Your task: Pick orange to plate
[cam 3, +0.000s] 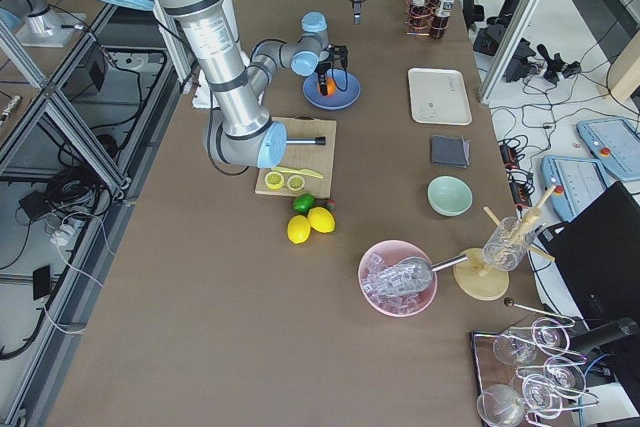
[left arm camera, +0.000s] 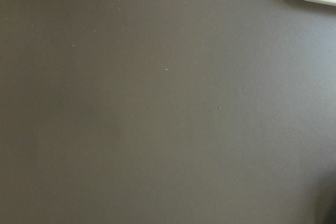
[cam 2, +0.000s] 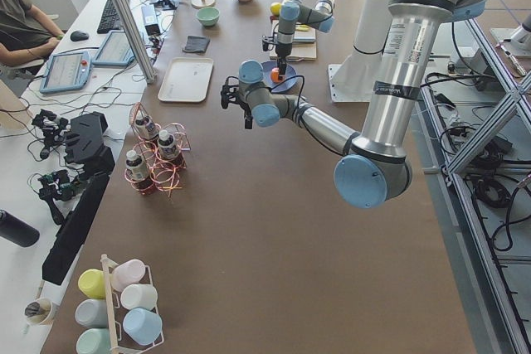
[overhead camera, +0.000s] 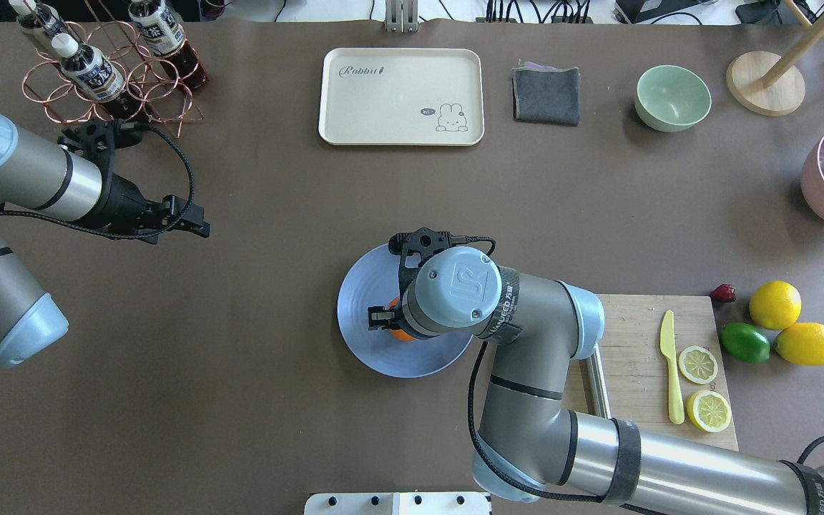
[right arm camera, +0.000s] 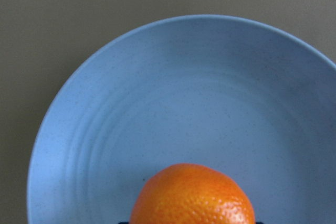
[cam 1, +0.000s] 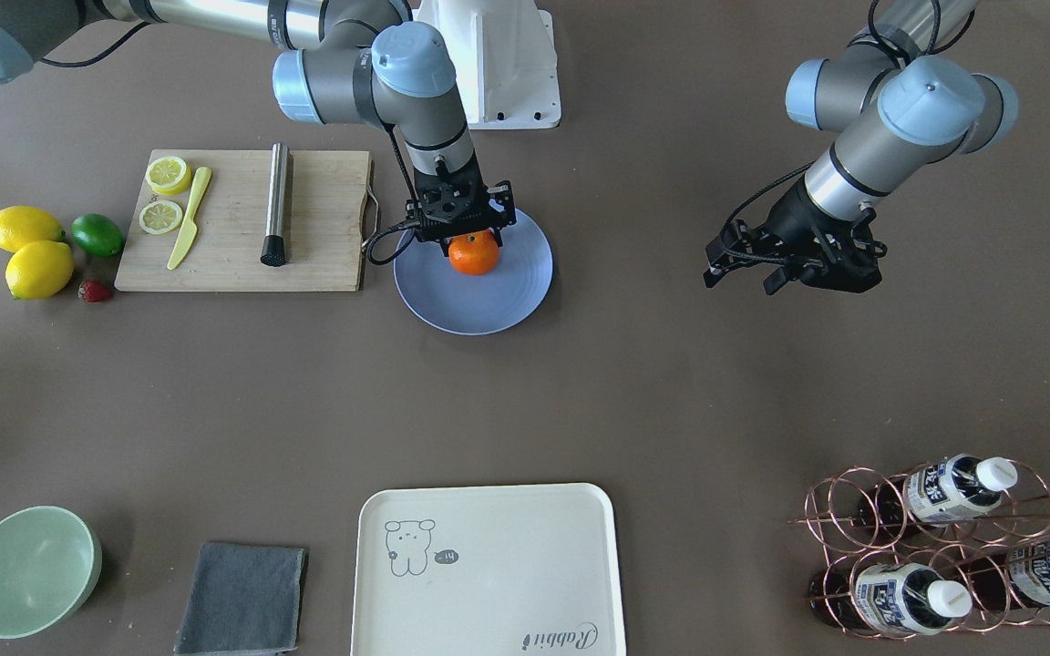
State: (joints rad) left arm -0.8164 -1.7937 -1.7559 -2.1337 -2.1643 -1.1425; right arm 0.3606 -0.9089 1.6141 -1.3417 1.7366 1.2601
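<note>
The right pincer [cam 1: 471, 239] points straight down with its fingers closed against the sides of the orange [cam 1: 474, 255], gripping it from above so the round fruit cannot roll. The orange sits over the inner part of the plate [cam 1: 488, 305], toward the rim nearest the robot's base, not dead centre. Whether it already rests on the plate or hangs just above it, I cannot tell. The carry looks finished, I judge, with only the release and lift-off left.

The wooden cutting board [cam 1: 242, 246] lies just beside the plate on the robot's right, probably why the arm arrives from that side. The left pincer [cam 1: 744, 273] hovers above the bare worktop [cam 1: 580, 401], well apart from the plate on the robot's left, carrying nothing; how wide it stands I cannot tell. It seems parked clear of the working arm.
</note>
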